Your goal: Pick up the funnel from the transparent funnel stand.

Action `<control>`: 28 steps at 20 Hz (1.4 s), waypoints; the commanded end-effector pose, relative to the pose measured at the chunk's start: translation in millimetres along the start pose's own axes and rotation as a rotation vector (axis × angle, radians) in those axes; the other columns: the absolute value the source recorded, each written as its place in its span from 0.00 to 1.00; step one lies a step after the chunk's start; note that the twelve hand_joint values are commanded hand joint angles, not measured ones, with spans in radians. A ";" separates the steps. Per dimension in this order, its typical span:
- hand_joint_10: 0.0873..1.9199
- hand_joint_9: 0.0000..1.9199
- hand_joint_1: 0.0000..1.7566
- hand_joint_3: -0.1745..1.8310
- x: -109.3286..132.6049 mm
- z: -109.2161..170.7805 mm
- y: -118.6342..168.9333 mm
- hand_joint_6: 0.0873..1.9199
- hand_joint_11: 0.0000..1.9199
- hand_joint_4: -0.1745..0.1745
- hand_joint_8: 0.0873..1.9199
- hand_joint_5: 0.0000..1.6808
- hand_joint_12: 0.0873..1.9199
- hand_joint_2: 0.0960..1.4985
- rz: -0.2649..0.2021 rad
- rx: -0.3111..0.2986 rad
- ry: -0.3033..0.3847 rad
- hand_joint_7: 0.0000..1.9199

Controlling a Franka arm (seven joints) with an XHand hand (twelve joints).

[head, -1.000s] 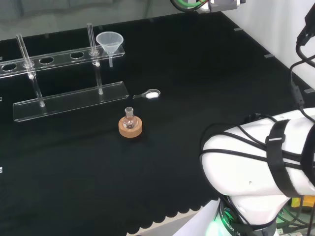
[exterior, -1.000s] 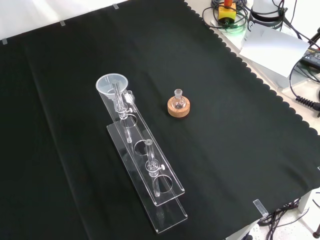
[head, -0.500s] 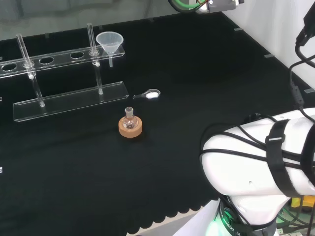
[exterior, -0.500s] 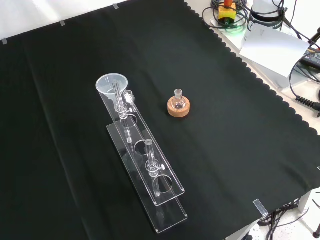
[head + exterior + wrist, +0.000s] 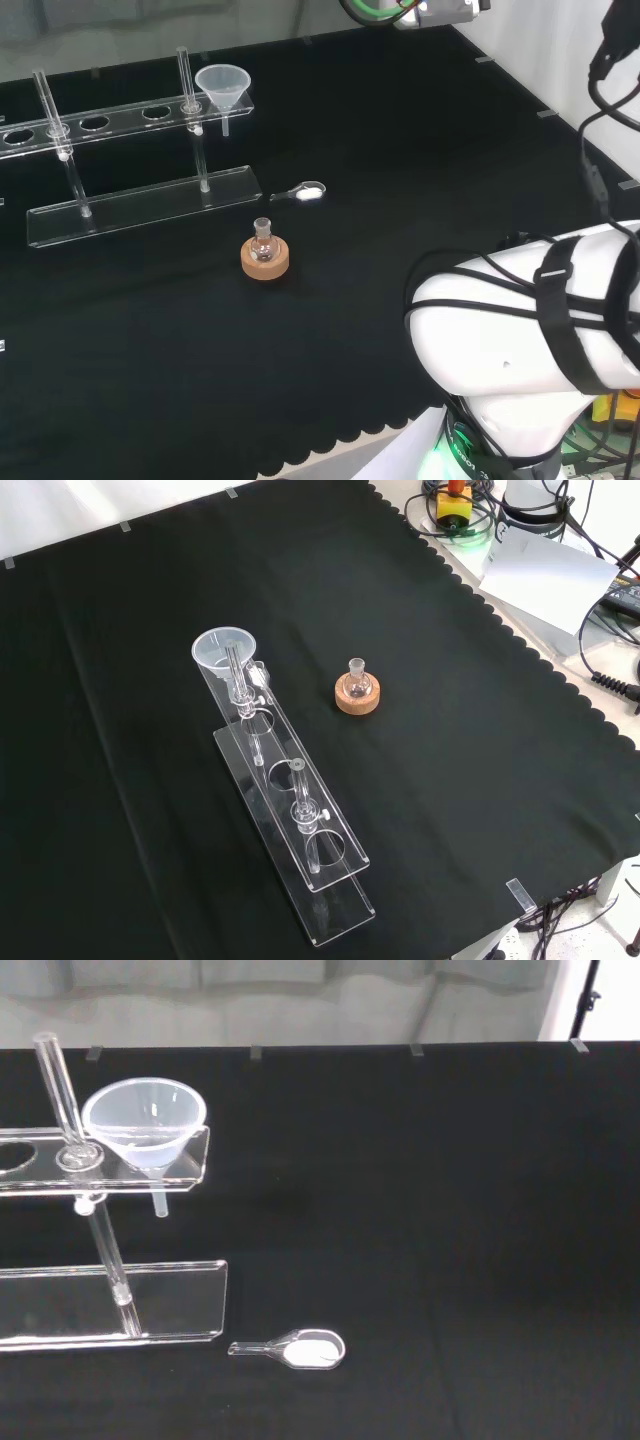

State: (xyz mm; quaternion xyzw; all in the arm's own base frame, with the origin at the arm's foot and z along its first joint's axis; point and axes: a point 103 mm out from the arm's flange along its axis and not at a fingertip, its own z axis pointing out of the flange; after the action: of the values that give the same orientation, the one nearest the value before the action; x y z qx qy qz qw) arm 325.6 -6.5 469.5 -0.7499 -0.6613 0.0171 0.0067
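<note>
A clear plastic funnel sits in the end hole of the transparent funnel stand, its stem hanging down through the upper shelf. In the front view the funnel is at the far end of the stand, beside an upright rod. The wrist view looks at the funnel and the stand's shelf from some distance, with black cloth between. Nothing touches the funnel.
A small round flask on a cork ring stands in front of the stand. A clear spoon with white powder lies by the stand's base. The arm's white link fills the lower right of the head view.
The arm's white link and its cables have shifted slightly in the head view. The funnel, stand, flask and spoon have not moved.
</note>
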 end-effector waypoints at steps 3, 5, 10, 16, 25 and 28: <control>0.30 0.11 0.00 0.26 -4.4 30.7 45.3 0.00 0.02 0.49 0.25 0.15 0.69 0.81 0.017 0.025 -0.008 0.01; 0.30 0.11 0.00 0.26 -2.7 43.2 62.9 0.00 0.02 0.49 0.25 0.15 0.69 0.81 0.010 0.049 -0.006 0.01; 0.30 0.11 0.01 0.25 15.9 70.3 117.2 0.00 0.02 0.48 0.25 0.15 0.70 0.81 -0.043 0.091 -0.014 0.02; 0.30 0.11 0.03 0.23 48.3 99.0 167.0 0.00 0.00 0.45 0.24 0.14 0.70 0.79 -0.096 0.157 -0.031 0.01; 0.32 0.12 0.13 0.20 99.8 122.7 200.6 0.00 0.00 0.41 0.26 0.12 0.71 0.71 -0.165 0.236 -0.083 0.03; 0.34 0.15 0.17 0.19 113.7 126.1 205.9 0.00 0.02 0.39 0.28 0.12 0.72 0.67 -0.181 0.283 -0.095 0.05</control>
State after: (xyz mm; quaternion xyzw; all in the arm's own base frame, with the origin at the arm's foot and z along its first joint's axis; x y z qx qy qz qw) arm 520.2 37.8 344.8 -0.7039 -0.6983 0.1087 0.0705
